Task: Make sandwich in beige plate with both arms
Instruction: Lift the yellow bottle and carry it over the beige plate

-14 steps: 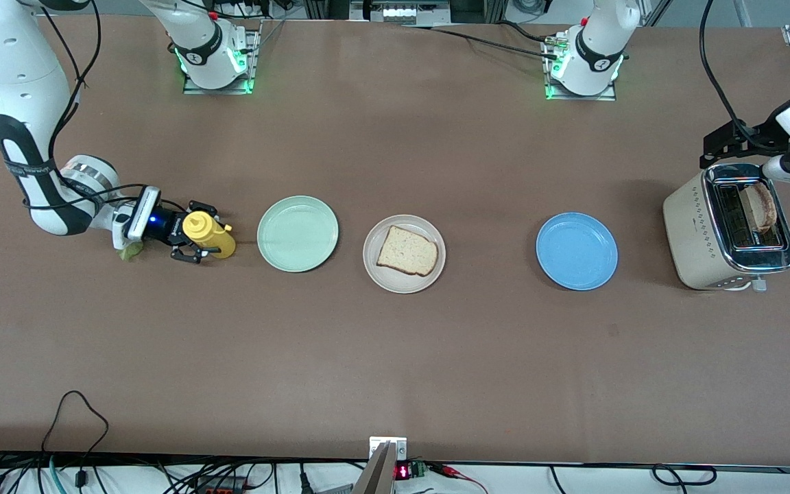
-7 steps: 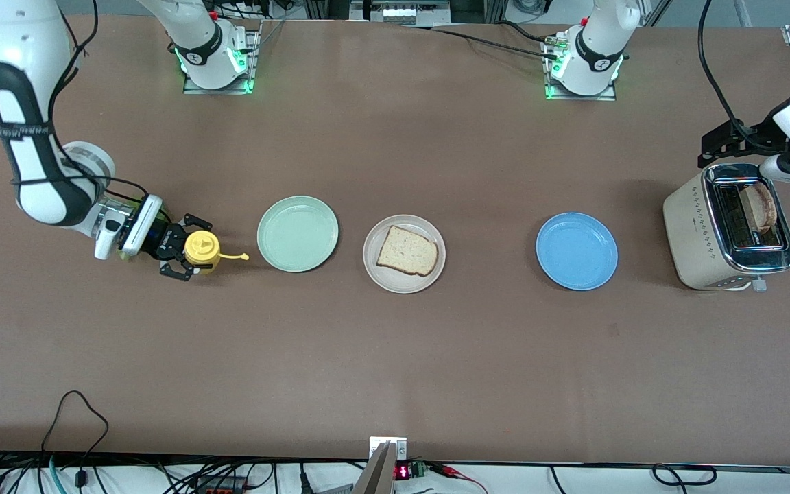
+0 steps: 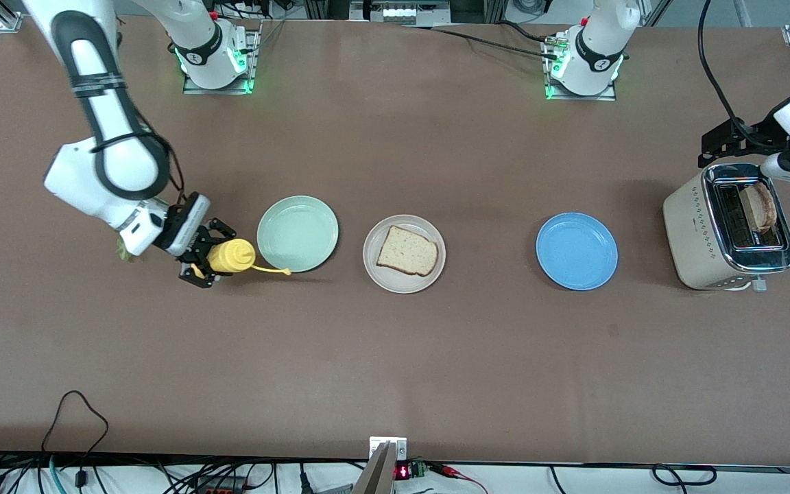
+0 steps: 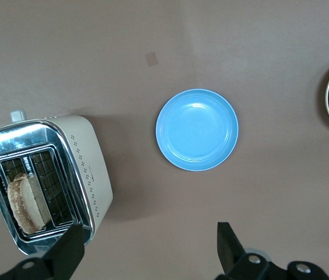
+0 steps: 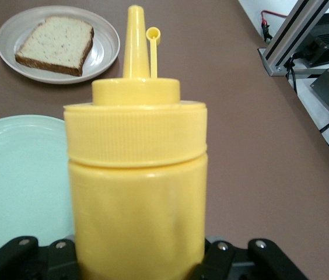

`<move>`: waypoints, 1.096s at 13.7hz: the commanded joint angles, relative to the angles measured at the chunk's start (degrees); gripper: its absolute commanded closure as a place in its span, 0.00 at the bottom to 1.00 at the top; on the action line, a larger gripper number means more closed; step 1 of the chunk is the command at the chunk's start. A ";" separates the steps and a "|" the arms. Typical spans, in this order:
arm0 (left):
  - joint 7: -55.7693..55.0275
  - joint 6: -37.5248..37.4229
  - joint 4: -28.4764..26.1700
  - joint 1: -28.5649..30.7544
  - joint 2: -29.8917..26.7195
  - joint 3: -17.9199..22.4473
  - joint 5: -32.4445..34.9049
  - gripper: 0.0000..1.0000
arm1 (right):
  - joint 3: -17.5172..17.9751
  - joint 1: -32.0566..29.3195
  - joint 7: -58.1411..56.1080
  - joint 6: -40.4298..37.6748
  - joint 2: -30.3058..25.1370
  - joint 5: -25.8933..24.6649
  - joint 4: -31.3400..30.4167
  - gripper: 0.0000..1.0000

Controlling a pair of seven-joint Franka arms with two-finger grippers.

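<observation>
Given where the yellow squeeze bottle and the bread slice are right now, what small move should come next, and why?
Probably carry the yellow squeeze bottle, shut in the right end effector, on over the mint-green plate to the bread slice on the beige plate. Its nozzle already points that way, and the slice looks bare. The left end effector waits open by the toaster.

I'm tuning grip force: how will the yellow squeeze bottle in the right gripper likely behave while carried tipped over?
The yellow squeeze bottle looks like soft plastic, so the right gripper would probably dent it. Its smooth round body may slip or twist. With the cap off its nozzle, a hard squeeze could leak onto the mint-green plate.
</observation>
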 commanded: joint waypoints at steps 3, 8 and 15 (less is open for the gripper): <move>-0.48 -1.00 1.17 -0.05 0.16 0.07 -0.46 0.00 | -0.62 8.10 12.03 10.88 -1.15 -10.04 -1.08 0.78; -0.48 -1.00 1.26 -0.05 0.42 0.07 -0.46 0.00 | -0.71 8.92 16.44 7.25 0.60 -20.65 4.96 0.79; -0.48 -1.00 1.26 -0.13 0.42 -0.02 -0.46 0.00 | -3.43 13.56 50.77 -10.27 1.84 -55.81 17.20 0.79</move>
